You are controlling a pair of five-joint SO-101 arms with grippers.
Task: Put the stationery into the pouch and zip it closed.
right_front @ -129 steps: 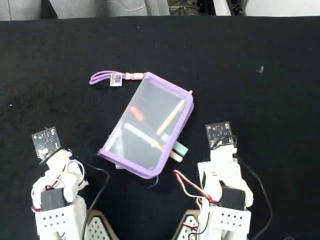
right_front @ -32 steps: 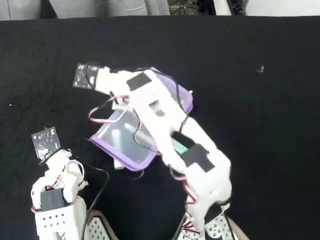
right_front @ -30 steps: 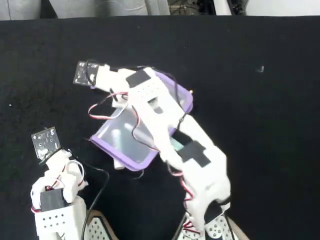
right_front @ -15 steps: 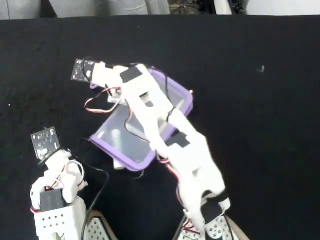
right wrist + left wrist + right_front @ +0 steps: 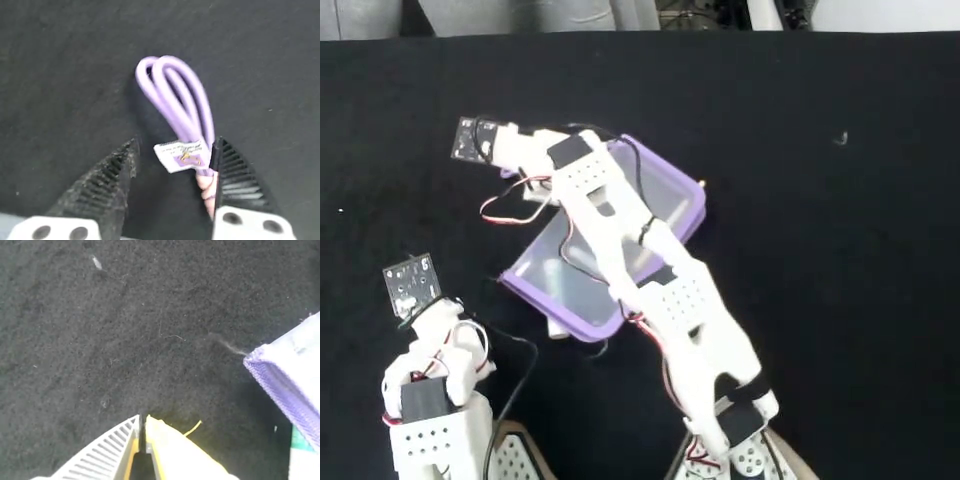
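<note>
So, R gripper point(image 5: 175, 146) is open, jaws wide apart, straddling the pouch's purple strap point(image 5: 175, 92). The strap loop lies flat on the black table point(image 5: 60, 60), w/ its white tag point(image 5: 181, 154) between the fingers. One finger point(image 5: 235, 175) sits right against the strap's pink end point(image 5: 204, 186); the other stands clear of the strap.

In the high view the R arm point(image 5: 620, 230) runs from bottom centre diagonally up across the pouch point(image 5: 672, 195) to the upper left of the frame.

L gripper point(image 5: 143, 424) is closed on nothing, fingers pressed together over bare table. The L arm point(image 5: 430, 370) sits folded at lower left of the high view, near the pouch's lower-left corner but apart from it.

Pouch has a clear face and purple trim, and lies tilted at centre-left of the high view, partly under the R arm. A pale item point(image 5: 552, 268) shows inside through the clear face, and a whitish piece point(image 5: 558, 328) pokes out at the pouch's lower edge. Can't tell if the zip is open or shut.
</note>
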